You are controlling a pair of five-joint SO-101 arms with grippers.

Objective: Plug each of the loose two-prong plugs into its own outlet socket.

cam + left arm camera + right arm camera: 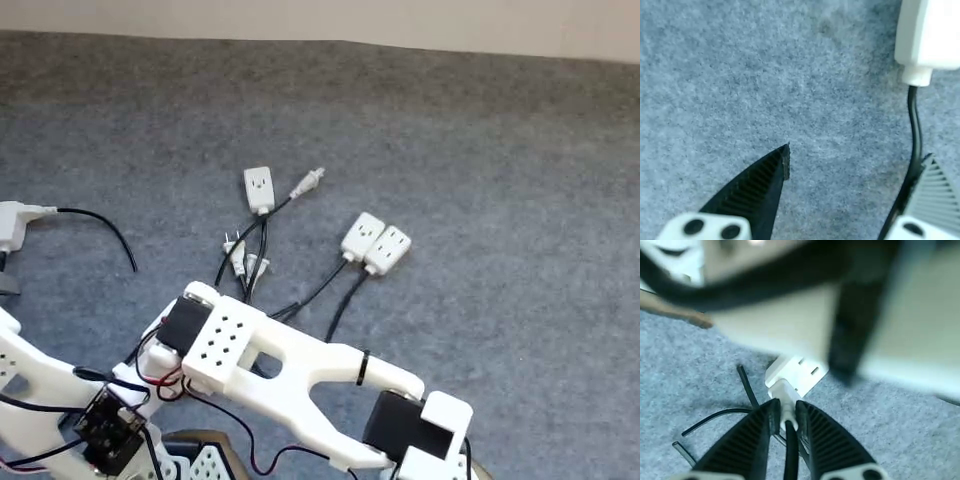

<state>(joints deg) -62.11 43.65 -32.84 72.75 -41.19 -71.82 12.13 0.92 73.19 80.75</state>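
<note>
In the right wrist view my right gripper [786, 407] is shut on a white two-prong plug [783, 392] with a black cable. The plug's front end meets a white outlet socket [799, 371]; I cannot tell how deep the prongs sit. My left gripper [857, 155] stands open just above the carpet, with a black cable [914, 145] running along its grey finger [935, 182]. That cable leads to a white socket block [929, 37]. The high view has three sockets [258, 188] [362, 236] [388, 250] and loose plugs [308, 183] [232, 247] [255, 265].
A white arm [290, 365] lies across the near part of the grey carpet [480, 160], over the black cables [318, 290]. At the far left lies a white block [10, 225] with a black cable. A blurred white arm part [790, 315] hangs close above the right wrist's socket.
</note>
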